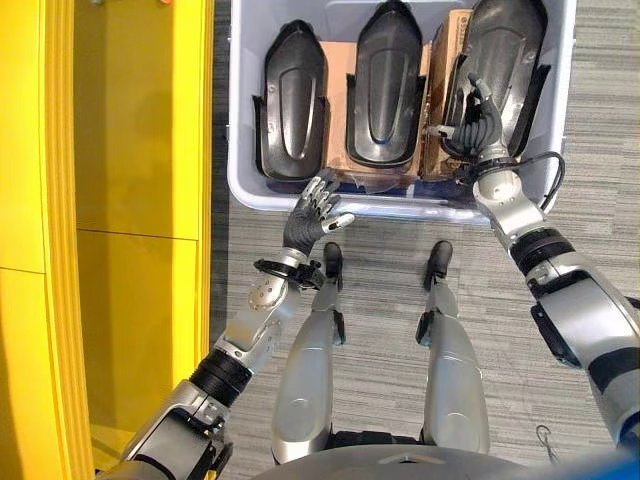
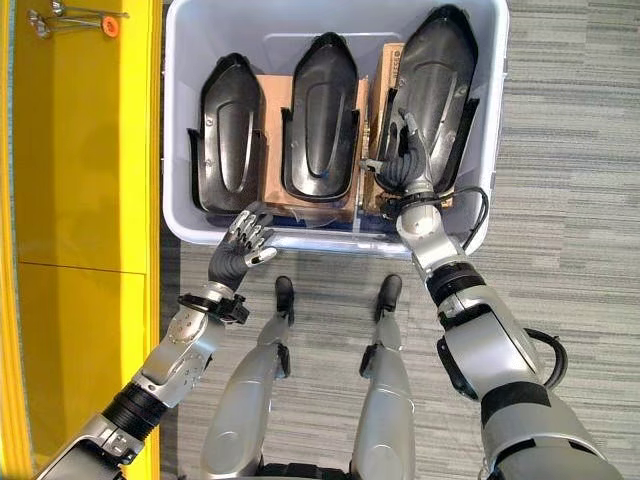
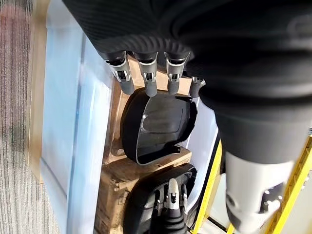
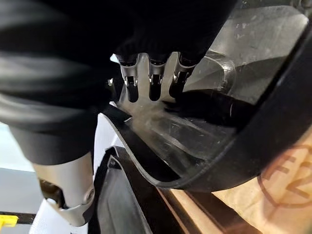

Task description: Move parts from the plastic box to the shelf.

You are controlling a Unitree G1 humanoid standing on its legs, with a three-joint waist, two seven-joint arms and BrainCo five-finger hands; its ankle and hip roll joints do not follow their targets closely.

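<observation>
right hand (image 4: 151,80): fingers spread over glossy black part (image 4: 234,131), frame centre | cardboard (image 4: 273,190): lower right, beneath part | second black part (image 4: 117,200): lower left

Grey striped carpet (image 2: 560,150) underfoot; small metal hooks with an orange tag (image 2: 75,18) at the far left.

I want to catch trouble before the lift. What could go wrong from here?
The right hand lies on the rightmost black part, which leans on a cardboard divider; a partial grip could let it slip back. The middle part stands close, so lifting might knock it. The left hand hangs open at the plastic box rim and could bump it.
</observation>
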